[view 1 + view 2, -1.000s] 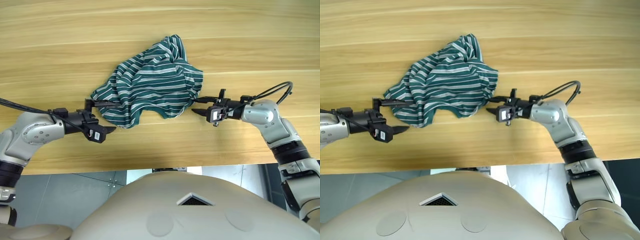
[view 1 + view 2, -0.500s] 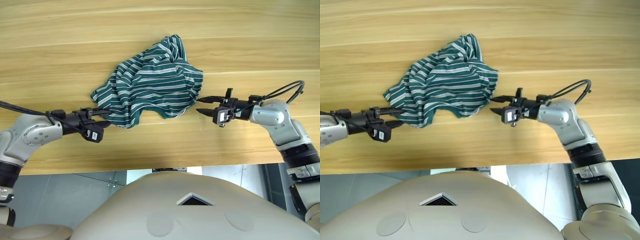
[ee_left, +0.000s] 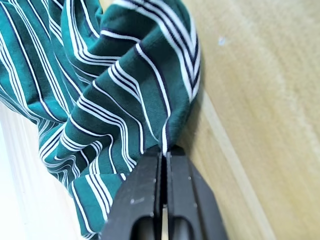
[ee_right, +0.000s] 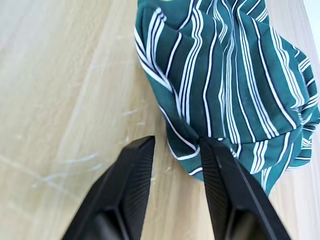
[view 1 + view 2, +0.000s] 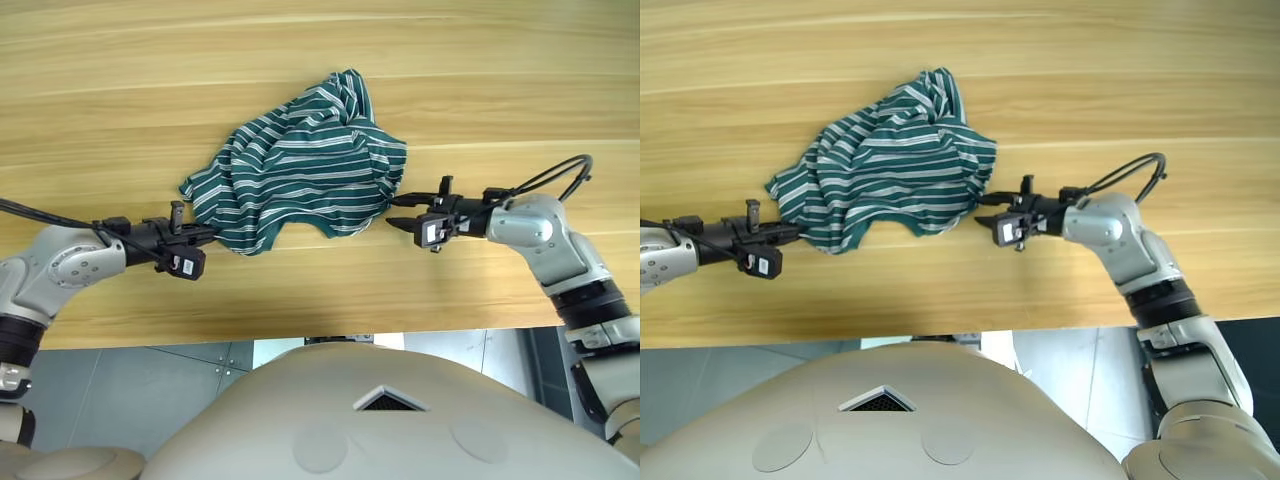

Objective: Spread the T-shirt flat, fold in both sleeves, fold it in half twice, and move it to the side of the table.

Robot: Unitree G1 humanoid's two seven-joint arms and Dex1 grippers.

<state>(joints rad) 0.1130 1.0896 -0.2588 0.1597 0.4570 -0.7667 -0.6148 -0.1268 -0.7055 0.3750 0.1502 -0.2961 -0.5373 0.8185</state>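
A crumpled green T-shirt (image 5: 300,165) with white stripes lies bunched on the wooden table (image 5: 320,60). My left gripper (image 5: 207,233) is at the shirt's near left edge, low over the table. In the left wrist view its fingers (image 3: 150,175) are pressed together, with a fold of the striped T-shirt (image 3: 125,100) pinched at their tips. My right gripper (image 5: 392,211) is at the shirt's right edge and stands open. In the right wrist view one finger (image 4: 220,170) touches the cloth's hem (image 4: 190,135); the other is over bare wood.
The table's front edge (image 5: 300,338) runs just behind both arms. Bare wood stretches around the shirt on all sides, with wide room at the far side and to the left and right.
My left gripper was open beside the shirt's left edge and has shut on the cloth. My right gripper drew back slightly to the right, then returned to the shirt's edge, still open.
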